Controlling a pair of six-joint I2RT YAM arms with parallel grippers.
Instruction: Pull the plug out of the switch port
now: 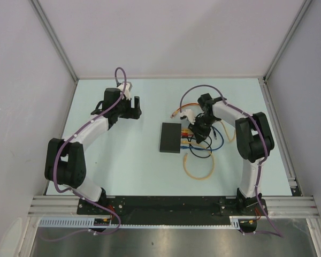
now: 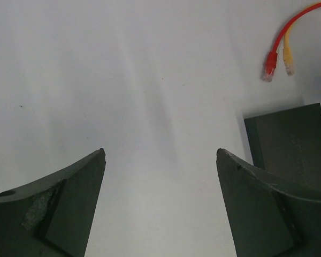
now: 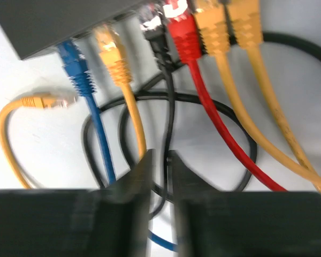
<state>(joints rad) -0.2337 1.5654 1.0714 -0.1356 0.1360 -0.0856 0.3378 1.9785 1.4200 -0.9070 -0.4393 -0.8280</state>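
Flat matte-black rectangular switch (image 1: pixel 171 137): mid-way across the pale bench (image 1: pixel 128 160), long axis running near-to-far, port edge facing right toward the working arm, likely for a straight outward pull. Right gripper (image 3: pixel 159 156): opening over the thin black cable (image 3: pixel 168 107), not gripping it, some way back from its black moulded plug (image 3: pixel 156 37), seated among the coloured plugs. Left gripper (image 2: pixel 160 155): spread wide, holding nothing, left of the switch

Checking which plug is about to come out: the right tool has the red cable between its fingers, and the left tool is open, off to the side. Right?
No. The right wrist view shows the right tool holding no cable, opening its fingers over the black one; the red cable passes beside them. The left tool is open, off to the side.
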